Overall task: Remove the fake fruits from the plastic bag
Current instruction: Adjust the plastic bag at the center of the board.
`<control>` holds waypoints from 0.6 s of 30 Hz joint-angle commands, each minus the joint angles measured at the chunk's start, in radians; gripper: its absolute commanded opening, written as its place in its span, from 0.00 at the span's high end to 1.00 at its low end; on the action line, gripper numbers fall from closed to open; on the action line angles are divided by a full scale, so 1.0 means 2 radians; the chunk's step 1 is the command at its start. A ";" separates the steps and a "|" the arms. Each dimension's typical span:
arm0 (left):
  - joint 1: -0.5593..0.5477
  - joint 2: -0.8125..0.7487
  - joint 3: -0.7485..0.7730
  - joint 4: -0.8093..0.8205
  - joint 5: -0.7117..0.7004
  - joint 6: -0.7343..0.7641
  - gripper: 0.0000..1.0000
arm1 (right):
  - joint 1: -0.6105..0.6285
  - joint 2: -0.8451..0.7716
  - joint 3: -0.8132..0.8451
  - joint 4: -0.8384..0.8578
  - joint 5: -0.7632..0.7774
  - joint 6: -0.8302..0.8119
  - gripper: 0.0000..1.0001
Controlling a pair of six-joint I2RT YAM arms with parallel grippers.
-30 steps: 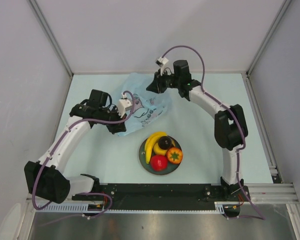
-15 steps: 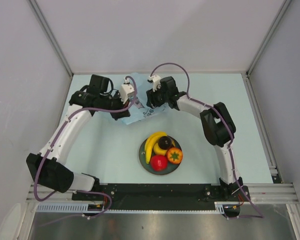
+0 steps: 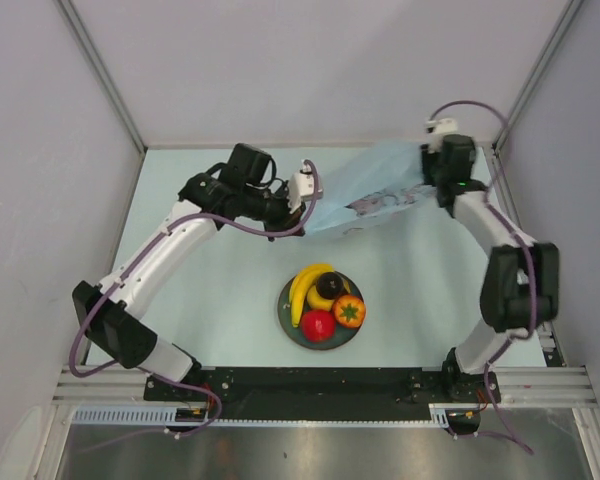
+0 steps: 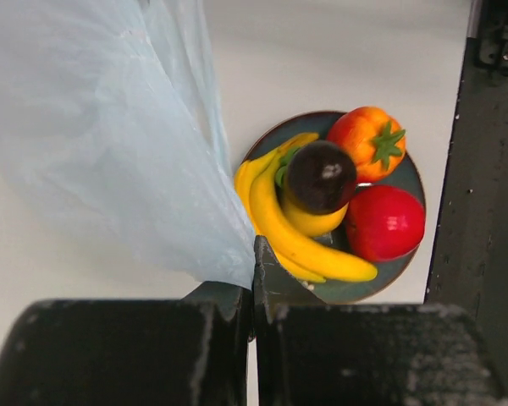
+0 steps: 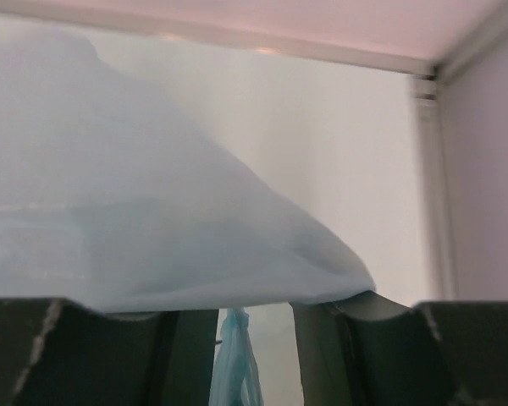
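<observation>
Top external: plastic bag now stretched aloft between my arms, no longer bunched; fake fruits on plate; task looks done
Left wrist: left fingers pressed together, pinching bag edge
Right wrist: right fingers apart under draped bag; grip, I cannot tell

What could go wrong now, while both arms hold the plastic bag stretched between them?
1. The right jaws stand apart, and the plastic bag seems only draped over them. It may slip off and swing from the left jaws, which pinch its other end.
2. A swinging bag could brush the plate, where the dark purple ball sits on top of other fruits and might roll off.
</observation>
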 commanded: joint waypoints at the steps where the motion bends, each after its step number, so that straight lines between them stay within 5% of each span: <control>1: -0.035 0.002 -0.042 0.069 -0.026 -0.027 1.00 | -0.053 -0.137 -0.082 -0.068 -0.100 0.013 0.60; 6: -0.047 0.042 -0.089 0.146 -0.097 -0.150 1.00 | -0.025 -0.207 -0.185 -0.041 -0.169 0.017 0.57; 18: -0.069 0.090 -0.026 0.151 -0.080 -0.180 1.00 | -0.038 -0.225 -0.213 -0.074 -0.256 -0.002 0.53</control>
